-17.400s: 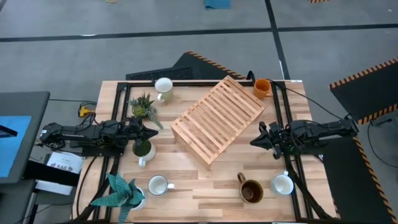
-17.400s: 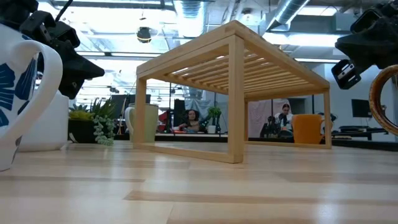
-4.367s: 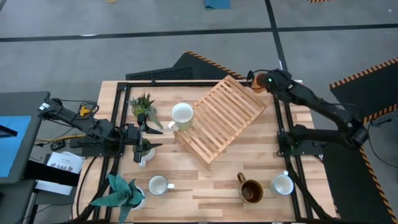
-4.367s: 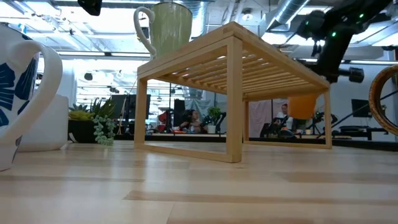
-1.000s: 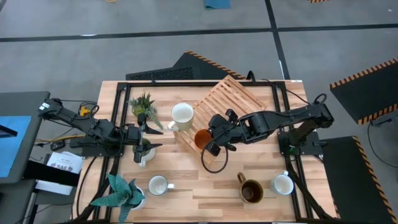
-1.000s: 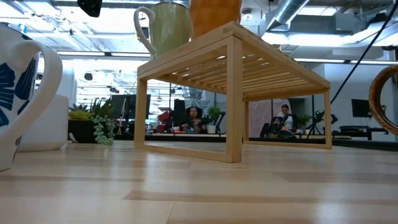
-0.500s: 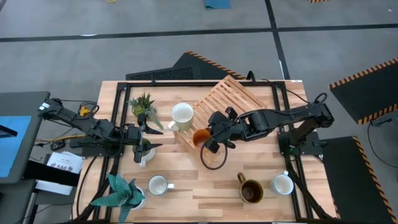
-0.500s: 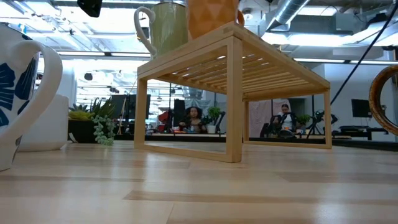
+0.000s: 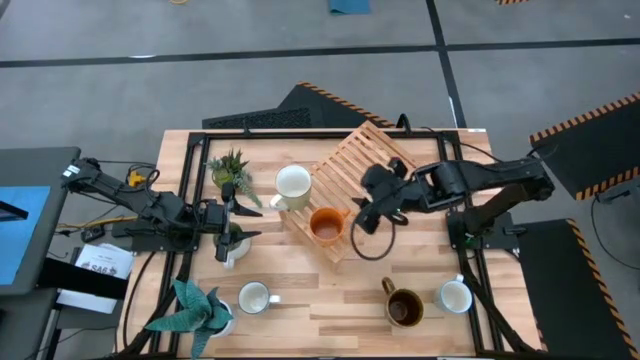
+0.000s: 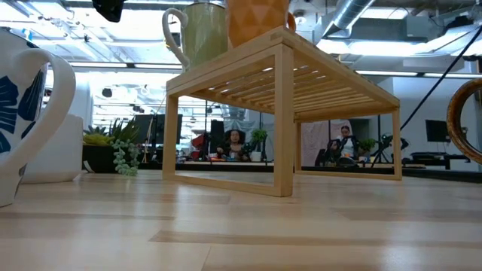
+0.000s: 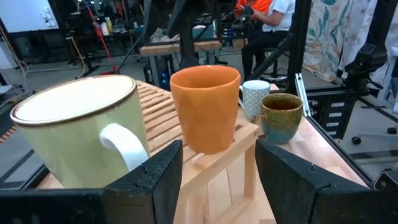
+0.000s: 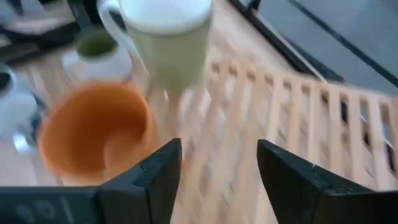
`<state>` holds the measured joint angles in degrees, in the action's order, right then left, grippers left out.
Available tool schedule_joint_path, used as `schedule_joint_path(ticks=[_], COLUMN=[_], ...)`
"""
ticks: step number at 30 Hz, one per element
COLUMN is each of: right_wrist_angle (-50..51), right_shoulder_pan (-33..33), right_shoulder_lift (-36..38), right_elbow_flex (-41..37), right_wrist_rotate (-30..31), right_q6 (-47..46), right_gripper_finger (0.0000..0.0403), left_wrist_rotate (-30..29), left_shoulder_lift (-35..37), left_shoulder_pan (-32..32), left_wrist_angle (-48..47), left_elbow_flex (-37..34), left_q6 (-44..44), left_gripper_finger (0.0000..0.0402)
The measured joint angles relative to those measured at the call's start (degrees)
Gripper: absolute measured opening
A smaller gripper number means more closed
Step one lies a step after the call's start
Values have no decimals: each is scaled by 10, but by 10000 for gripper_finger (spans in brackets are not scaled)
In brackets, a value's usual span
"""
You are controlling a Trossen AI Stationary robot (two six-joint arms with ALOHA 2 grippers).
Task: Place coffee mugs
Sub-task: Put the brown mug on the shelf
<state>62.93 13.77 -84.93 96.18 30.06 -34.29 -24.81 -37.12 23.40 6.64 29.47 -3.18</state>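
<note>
The orange mug stands upright on the near corner of the slatted wooden rack, beside the cream mug on the rack's left end. The left wrist view shows both, the orange mug and the cream mug. My right gripper hovers open just right of the orange mug, touching nothing. My left gripper waits open at the table's left, over the green mug. On the table near the front edge rest a white mug, a brown mug and a blue-patterned mug.
Two potted plants stand on the left side, one far and one at the near corner. A black cable loop hangs below my right arm. Bare slats lie on the rack's far right part.
My right gripper has let go of the orange mug and drawn back just to the mug's right, its fingers now apart. The orange mug stays upright on the rack's near corner.
</note>
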Motion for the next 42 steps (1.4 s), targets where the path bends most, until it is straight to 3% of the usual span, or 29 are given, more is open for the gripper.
schedule_joint_path(ticks=[17, 25, 29, 35, 42], right_wrist_angle=[267, 268, 199, -86, -252], right_shoulder_pan=[149, 180, 203, 230, 229], right_shoulder_lift=[4, 92, 165, 262, 270], right_elbow_flex=[-52, -134, -197, -319, -354], right_wrist_rotate=[55, 47, 44, -34, -64], right_q6=[-257, -355, -362, -247, -224], right_gripper_finger=[244, 244, 244, 244, 244], left_wrist_rotate=[0, 0, 0, 0, 0], left_shoulder_lift=[0, 0, 0, 0, 0], left_shoulder_pan=[0, 0, 0, 0, 0], left_wrist_angle=[1, 1, 2, 2, 4], left_elbow_flex=[0, 0, 0, 0, 0], left_q6=[7, 9, 8, 8, 7], left_gripper_finger=[187, 187, 187, 187, 187])
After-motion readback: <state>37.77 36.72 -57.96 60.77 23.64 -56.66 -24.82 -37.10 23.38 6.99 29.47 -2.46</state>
